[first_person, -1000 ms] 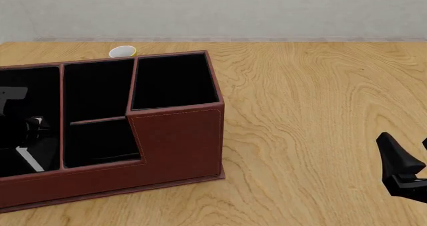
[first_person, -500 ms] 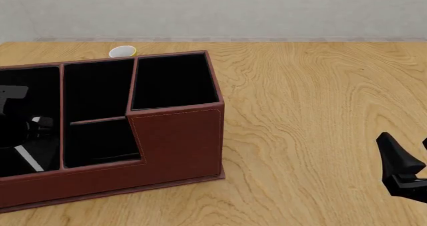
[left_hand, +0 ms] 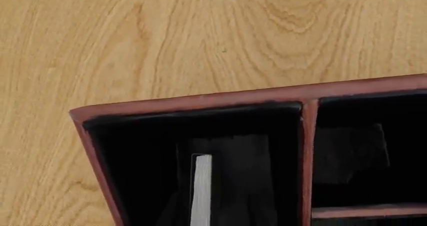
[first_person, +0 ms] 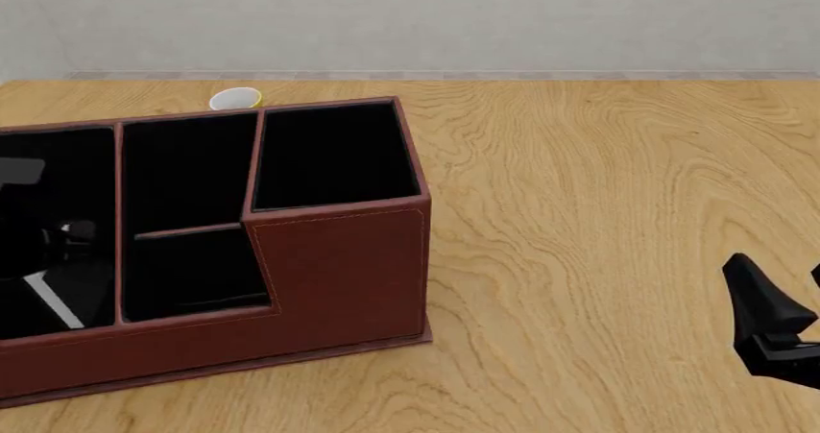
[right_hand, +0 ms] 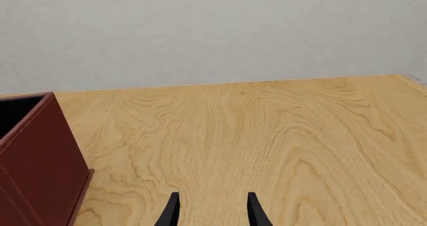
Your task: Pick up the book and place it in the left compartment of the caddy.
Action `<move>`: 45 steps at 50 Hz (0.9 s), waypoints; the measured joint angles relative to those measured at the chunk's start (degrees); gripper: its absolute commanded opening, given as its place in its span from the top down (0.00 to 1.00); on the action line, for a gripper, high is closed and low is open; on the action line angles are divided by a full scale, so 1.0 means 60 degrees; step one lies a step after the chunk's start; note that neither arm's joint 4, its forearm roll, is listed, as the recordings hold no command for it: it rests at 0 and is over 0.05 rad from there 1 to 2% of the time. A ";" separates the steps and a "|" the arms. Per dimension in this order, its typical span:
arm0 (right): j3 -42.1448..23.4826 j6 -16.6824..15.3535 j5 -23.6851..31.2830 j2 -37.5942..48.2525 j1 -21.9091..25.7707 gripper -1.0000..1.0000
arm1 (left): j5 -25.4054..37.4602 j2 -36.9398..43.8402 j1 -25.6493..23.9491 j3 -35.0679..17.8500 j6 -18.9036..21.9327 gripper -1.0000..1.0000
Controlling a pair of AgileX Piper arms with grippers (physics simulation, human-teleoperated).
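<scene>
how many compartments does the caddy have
4 visible in the caddy: the long left compartment holding the book, two middle bays, rear and front, split by a crossbar, and the tall right bay. The frame edge cuts off its left end.

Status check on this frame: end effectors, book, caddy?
Right end effector open, idle over table. Left one unreadable. Book inside left compartment of caddy. Nothing blocking.

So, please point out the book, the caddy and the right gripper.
book [left_hand: 201,188], left wrist view, white page edge.
caddy [first_person: 346,265], front view, front wall of tall bay.
right gripper [right_hand: 211,210], right wrist view, midway between fingertips.
</scene>
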 measured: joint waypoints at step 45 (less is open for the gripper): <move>-0.0002 -0.0087 -0.0088 0.0139 0.0061 0.00 | 0.0677 -0.0941 0.0055 -0.0311 0.0017 0.00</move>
